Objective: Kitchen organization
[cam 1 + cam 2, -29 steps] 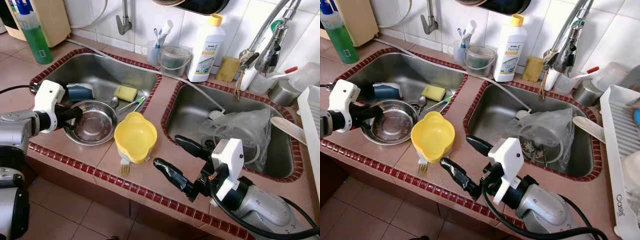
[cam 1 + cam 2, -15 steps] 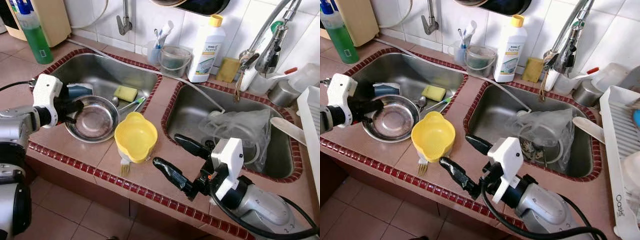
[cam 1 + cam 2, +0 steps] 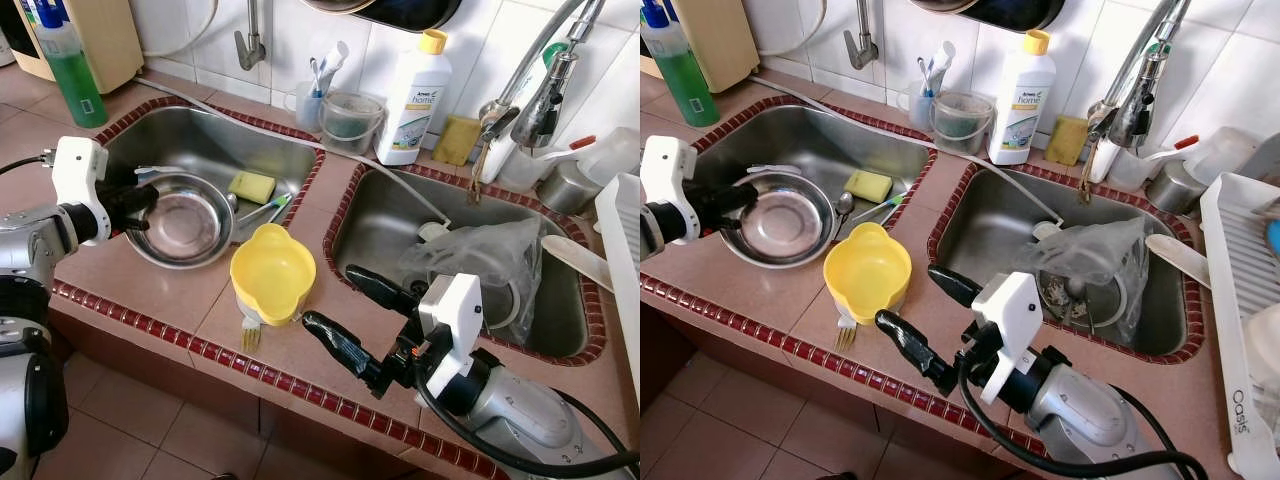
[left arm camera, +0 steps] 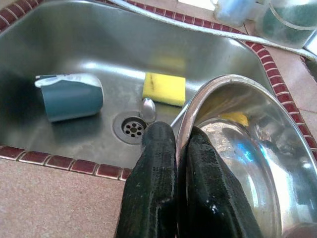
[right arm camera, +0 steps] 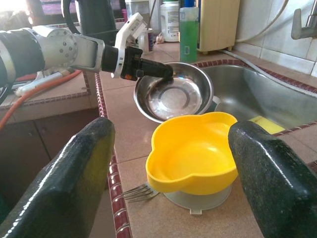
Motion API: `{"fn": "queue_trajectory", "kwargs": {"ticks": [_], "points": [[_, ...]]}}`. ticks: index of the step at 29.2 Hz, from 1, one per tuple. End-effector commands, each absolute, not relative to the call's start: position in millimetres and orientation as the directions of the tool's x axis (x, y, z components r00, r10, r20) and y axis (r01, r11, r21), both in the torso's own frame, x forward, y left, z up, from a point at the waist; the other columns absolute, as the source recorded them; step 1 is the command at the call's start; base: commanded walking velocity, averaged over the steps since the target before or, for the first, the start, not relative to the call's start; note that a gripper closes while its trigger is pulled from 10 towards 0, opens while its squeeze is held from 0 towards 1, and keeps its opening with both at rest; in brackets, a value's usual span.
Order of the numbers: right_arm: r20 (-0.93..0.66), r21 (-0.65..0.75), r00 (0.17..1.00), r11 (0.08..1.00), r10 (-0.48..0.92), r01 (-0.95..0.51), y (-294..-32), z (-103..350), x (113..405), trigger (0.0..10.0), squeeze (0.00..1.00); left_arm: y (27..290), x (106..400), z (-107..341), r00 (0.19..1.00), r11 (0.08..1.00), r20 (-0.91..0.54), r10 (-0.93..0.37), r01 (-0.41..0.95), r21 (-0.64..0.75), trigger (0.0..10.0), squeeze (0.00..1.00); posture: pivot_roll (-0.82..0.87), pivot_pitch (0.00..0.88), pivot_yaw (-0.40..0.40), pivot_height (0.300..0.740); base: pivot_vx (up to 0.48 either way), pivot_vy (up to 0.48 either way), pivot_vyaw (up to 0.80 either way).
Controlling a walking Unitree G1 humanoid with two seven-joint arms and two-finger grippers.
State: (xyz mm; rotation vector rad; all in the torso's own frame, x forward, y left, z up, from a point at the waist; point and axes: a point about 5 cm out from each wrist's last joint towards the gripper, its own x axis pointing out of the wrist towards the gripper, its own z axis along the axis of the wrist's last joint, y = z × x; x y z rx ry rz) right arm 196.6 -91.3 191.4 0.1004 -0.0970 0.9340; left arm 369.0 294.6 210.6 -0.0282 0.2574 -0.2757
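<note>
The left gripper (image 4: 176, 148) has its fingers clamped on the rim of the steel bowl (image 3: 185, 218), holding it tilted over the counter-side edge of the left sink (image 3: 200, 148), while the right gripper (image 3: 352, 315) hovers with fingers spread apart just beside the yellow bowl (image 3: 271, 272) on the counter (image 3: 300, 345).

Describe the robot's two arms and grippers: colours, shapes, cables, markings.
Both arms are silver-grey metal cylinders with black joint bands. Each wrist carries a blocky white housing. The left gripper and right gripper each have two long, glossy black fingers with rounded tips. A thick black cable loops round the right forearm; a thin black one trails from the left. No markings are legible.
</note>
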Motion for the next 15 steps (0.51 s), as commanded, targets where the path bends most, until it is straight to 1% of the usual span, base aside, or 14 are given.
{"fn": "queue_trajectory", "kwargs": {"ticks": [1, 3, 5, 6, 8, 9, 12, 15], "points": [[0.126, 0.038, 0.594, 0.594, 0.794, -0.803, -92.6, 191.2, 196.7, 10.0, 0.0, 291.7, 373.3, 220.2, 0.942, 0.962, -0.195, -0.272, 0.263, -0.067, 0.0, 0.0, 0.03, 0.066, -0.081, 0.74, 0.0, 0.0, 0.0], [0.128, 0.038, 0.594, 0.595, 0.794, -0.803, -92.7, 191.6, 196.9, 10.0, 0.0, 292.2, 374.8, 221.7, 0.95, 0.968, -0.183, -0.251, 0.244, -0.061, 0.0, 0.0, 0.03, 0.066, -0.081, 0.74, 0.0, 0.0, 0.0], [0.131, 0.038, 0.596, 0.597, 0.792, -0.801, -93.2, 192.5, 197.7, 10.0, 0.0, 292.4, 377.4, 224.7, 0.963, 0.974, -0.155, -0.221, 0.21, -0.088, 0.0, 0.0, 0.03, 0.066, -0.081, 0.74, 0.0, 0.0, 0.0], [0.134, 0.04, 0.599, 0.599, 0.79, -0.799, -93.4, 193.0, 198.0, 10.0, 0.0, 291.3, 378.5, 224.8, 0.965, 0.976, -0.152, -0.214, 0.203, -0.083, 6.1, 0.0, 0.03, 0.066, -0.081, 0.74, 0.0, 0.0, 0.0], [0.137, 0.042, 0.601, 0.602, 0.787, -0.797, -93.6, 193.5, 198.4, 10.0, 0.0, 290.0, 379.5, 224.8, 0.967, 0.977, -0.148, -0.208, 0.2, -0.072, 6.1, 0.0, 0.03, 0.066, -0.081, 0.74, 0.0, 0.0, 0.0], [0.14, 0.042, 0.602, 0.603, 0.786, -0.797, -93.7, 194.1, 198.7, 10.0, 0.0, 285.5, 380.8, 224.4, 0.963, 0.971, -0.139, -0.232, 0.222, -0.084, 10.0, 0.0, 0.02, 0.066, -0.079, 0.74, 0.0, 0.0, 0.0], [0.147, 0.045, 0.607, 0.608, 0.781, -0.793, -94.3, 195.8, 199.3, 10.0, 0.0, 276.2, 383.9, 223.7, 0.959, 0.966, -0.125, -0.256, 0.249, -0.068, 10.0, 0.0, 0.01, 0.064, -0.075, 0.74, 0.0, 0.0, 0.0], [0.162, 0.052, 0.62, 0.621, 0.768, -0.782, -95.6, 198.6, 200.1, 10.0, 0.0, 268.6, 388.1, 222.6, 0.963, 0.967, -0.109, -0.248, 0.239, -0.087, 10.0, 0.0, 0.0, 0.067, -0.07, 0.74, 0.0, 0.0, 0.0]]}}
